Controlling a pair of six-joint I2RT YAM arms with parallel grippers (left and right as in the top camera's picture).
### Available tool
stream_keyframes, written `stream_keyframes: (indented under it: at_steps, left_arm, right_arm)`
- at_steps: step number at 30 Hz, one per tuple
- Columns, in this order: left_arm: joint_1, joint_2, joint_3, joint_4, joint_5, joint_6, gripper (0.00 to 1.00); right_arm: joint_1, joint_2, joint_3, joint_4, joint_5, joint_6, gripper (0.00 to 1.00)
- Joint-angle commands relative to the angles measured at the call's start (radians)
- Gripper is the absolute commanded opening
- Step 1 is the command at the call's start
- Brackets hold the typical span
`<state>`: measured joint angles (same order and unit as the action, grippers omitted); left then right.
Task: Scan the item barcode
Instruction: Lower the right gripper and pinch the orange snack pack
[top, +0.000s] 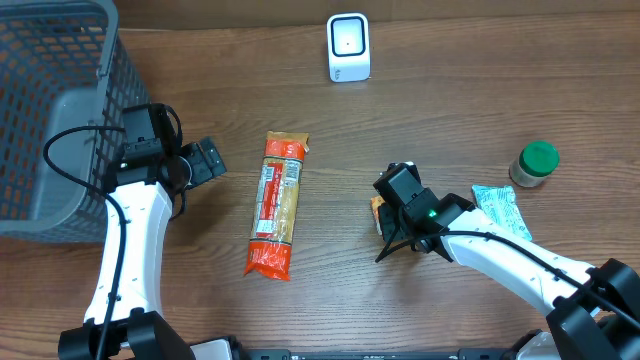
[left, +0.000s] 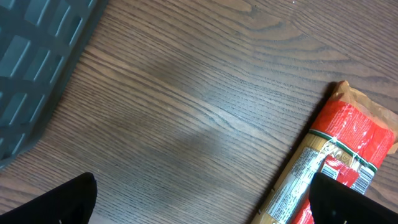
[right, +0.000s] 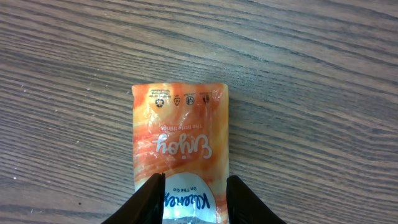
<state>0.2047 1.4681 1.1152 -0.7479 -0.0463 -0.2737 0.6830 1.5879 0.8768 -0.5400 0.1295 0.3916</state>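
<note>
Lying flat on the wooden table, the orange tissue pack was found under the right gripper, in front of and well apart from the white scanner at the table's far edge. In the right wrist view the two dark fingers were seen at the pack's near end, the left one well inside its left edge; whether the pack was actually pinched or only hovered over could not be told. In the overhead view only a sliver of orange was shown beside the gripper's body. The left gripper was held spread wide with nothing between its fingers, well above bare wood beside the grey mesh basket. A long red and orange pasta packet was laid lengthwise between the two arms (its end was also caught at the right edge of the left wrist view). A green-lidded jar and a pale blue packet were placed on the robot's right side, near each other.
</note>
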Motion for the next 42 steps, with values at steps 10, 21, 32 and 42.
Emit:
stream_keyframes:
  at_steps: [10,21,32,42]
  left_arm:
    - [-0.001,-0.017,0.006,0.000,-0.009,0.015,1.00]
    - [-0.002,-0.017,0.006,0.000,-0.009,0.015,1.00]
    - [-0.002,-0.017,0.006,0.000,-0.009,0.015,1.00]
    - [-0.002,-0.017,0.006,0.000,-0.009,0.015,1.00]
  right_arm:
    - [0.000,0.098,-0.007,0.031,-0.011,-0.011,0.33]
    - [0.000,0.125,-0.003,0.034,-0.004,-0.031,0.24]
    - [-0.003,0.122,0.071,0.011,0.000,-0.048,0.53]
    - [-0.072,0.119,0.074,-0.002,-0.201,-0.107,0.52]
